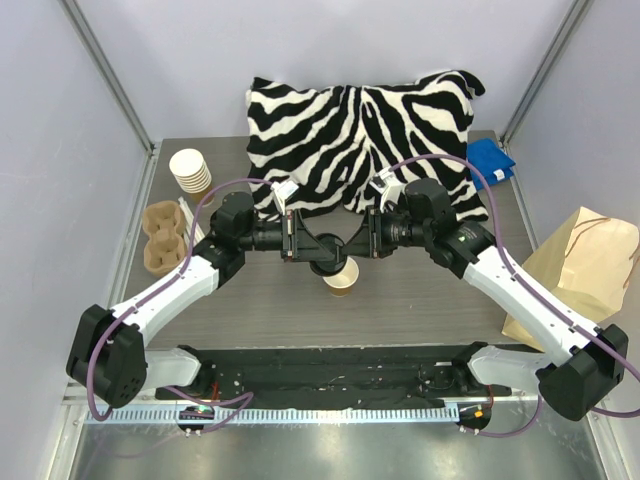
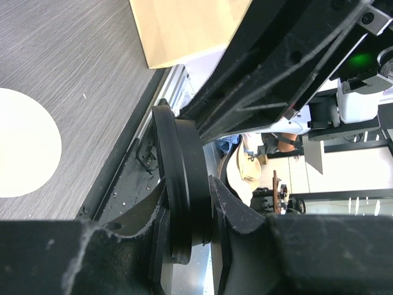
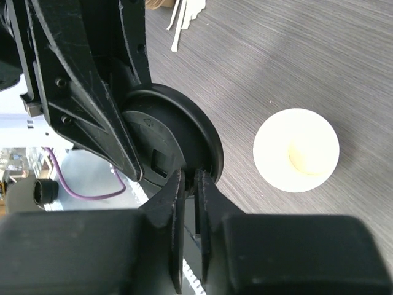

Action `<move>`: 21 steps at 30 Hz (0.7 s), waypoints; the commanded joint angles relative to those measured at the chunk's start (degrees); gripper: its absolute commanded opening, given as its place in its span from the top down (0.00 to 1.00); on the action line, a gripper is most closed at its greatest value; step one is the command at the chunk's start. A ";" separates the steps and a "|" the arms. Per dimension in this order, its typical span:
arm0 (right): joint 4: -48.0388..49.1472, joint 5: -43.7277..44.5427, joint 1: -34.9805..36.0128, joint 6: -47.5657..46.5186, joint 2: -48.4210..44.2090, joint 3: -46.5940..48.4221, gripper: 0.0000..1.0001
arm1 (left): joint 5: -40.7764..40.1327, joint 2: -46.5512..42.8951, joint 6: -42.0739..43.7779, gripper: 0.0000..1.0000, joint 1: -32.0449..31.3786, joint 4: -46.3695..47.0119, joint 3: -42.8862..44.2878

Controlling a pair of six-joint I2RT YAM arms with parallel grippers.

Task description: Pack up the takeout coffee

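Observation:
The takeout coffee's cup (image 1: 341,277) stands open on the table, kraft-brown outside and pale inside, with no lid on it; it also shows in the wrist views (image 2: 18,144) (image 3: 296,150). Just above it, a round black lid (image 1: 325,258) hangs on edge between both arms. My left gripper (image 1: 312,252) is shut across the lid (image 2: 181,184), one finger on each face (image 2: 187,209). From the other side, my right gripper (image 1: 350,250) has its nearly closed fingers pinched on the lid's rim (image 3: 178,141), tips meeting the edge (image 3: 189,181).
A kraft paper bag (image 1: 585,270) stands at the right edge. A stack of unlidded cups (image 1: 190,170) and a pulp cup carrier (image 1: 163,235) sit at the left. A zebra-striped pillow (image 1: 360,130) and a blue cloth (image 1: 492,160) lie at the back.

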 commanded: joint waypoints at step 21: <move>-20.79 1.42 -2.95 -15.14 11.54 15.30 0.99 | -0.02 -11.00 20.44 0.01 17.54 -28.57 0.66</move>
